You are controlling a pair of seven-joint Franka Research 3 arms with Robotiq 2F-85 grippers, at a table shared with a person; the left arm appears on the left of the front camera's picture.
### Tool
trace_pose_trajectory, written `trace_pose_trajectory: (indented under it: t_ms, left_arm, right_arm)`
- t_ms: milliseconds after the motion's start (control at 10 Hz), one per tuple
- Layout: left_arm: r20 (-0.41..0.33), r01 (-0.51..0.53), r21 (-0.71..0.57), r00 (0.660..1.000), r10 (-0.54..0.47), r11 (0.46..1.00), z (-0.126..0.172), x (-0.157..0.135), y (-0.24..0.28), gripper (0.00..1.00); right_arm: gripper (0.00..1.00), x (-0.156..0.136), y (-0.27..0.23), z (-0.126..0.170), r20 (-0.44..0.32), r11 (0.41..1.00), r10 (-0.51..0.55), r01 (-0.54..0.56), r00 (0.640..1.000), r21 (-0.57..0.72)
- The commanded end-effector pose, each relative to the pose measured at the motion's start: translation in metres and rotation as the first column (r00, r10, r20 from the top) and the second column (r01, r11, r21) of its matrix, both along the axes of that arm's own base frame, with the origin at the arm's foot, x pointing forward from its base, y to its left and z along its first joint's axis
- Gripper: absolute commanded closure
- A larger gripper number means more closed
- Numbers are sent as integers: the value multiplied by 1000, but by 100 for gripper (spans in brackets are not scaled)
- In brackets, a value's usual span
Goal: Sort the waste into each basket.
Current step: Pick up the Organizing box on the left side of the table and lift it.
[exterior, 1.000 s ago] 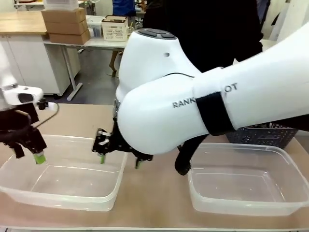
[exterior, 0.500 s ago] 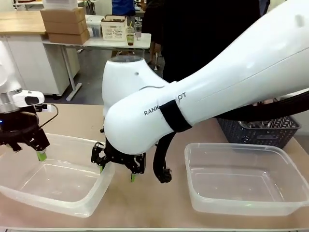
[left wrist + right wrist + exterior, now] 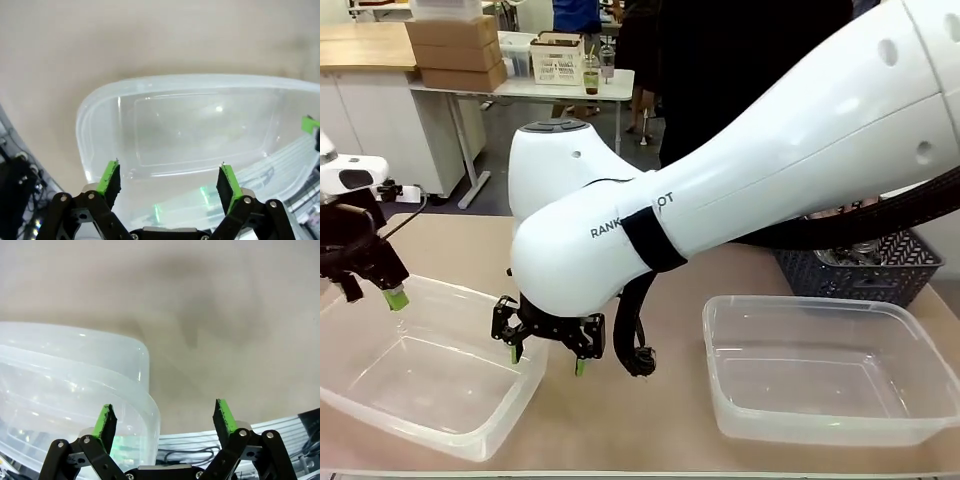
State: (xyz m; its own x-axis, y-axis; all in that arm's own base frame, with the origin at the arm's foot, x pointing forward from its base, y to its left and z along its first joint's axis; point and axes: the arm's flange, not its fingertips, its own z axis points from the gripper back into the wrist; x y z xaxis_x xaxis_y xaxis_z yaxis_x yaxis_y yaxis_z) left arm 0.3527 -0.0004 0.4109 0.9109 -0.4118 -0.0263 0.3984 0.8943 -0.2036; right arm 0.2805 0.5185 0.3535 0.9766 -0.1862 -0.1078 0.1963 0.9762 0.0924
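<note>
Nearest, at the left, the left tub (image 3: 470, 440) lies empty and skewed on the table (image 3: 650, 420). The right gripper (image 3: 547, 360) has reached across the middle and stands at the tub's right wall, jaws wide apart and holding nothing. In its wrist view one finger is over the tub's corner and the other over bare table.

The right tub (image 3: 820, 435), also empty, sits square at the near right, well apart from the left one.

A little farther left, the left gripper (image 3: 372, 295) hangs over the left tub's far rim, likewise spread and empty.

The step looks like squaring the left tub before any sorting. To do it well:
- Close on the wall low down and gently, since thin plastic will flex and slip.
- Turn the tub slowly until it lines up with the right tub.
- Keep the left gripper above the rim so the tub cannot snag on it.
- Mind the right arm's elbow near the right tub.

Far right stands the grey basket (image 3: 865, 275). Something glints inside it, likely the waste, though I cannot tell cans from bottles
</note>
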Motion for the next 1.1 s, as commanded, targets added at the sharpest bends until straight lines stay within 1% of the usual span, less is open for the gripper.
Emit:
trace_pose_trajectory:
  t_ms: [0,100,200,300,400,600,800,900,1000]
  left_arm:
    - [38,36,8,999,-37,999,-24,-69,13,0]
    - [76,14,84,997,-20,996,-17,-70,25,0]
    - [107,-17,123,994,4,992,-12,-68,38,0]
    - [128,-26,148,992,7,989,-13,-65,49,0]
    - [139,-38,165,990,15,986,-25,-58,56,0]
    - [86,-25,146,996,12,989,-57,-50,54,0]
    - [34,16,97,999,-19,995,-75,-48,52,0]
    - [12,52,72,999,-53,996,-79,-47,50,20]
    - [8,60,50,998,-60,997,-79,-47,49,59]
  right_arm:
    - [0,-2,-1,2,28,999,-41,42,999,-32]
    - [0,-2,0,1,22,999,-40,41,999,-27]
    - [0,-3,-1,0,15,999,-41,41,999,-23]
    - [0,-3,-1,-1,15,999,-42,43,999,-19]
    - [0,-3,-2,-3,4,999,-41,41,999,-11]
    - [0,-4,-5,-4,-12,999,-48,48,999,-8]
    - [0,-3,-6,-6,-23,998,-64,64,998,-8]
    - [7,-5,-5,-6,-44,999,-42,42,998,-8]
    - [60,-5,-5,-7,-75,999,-45,44,996,-14]
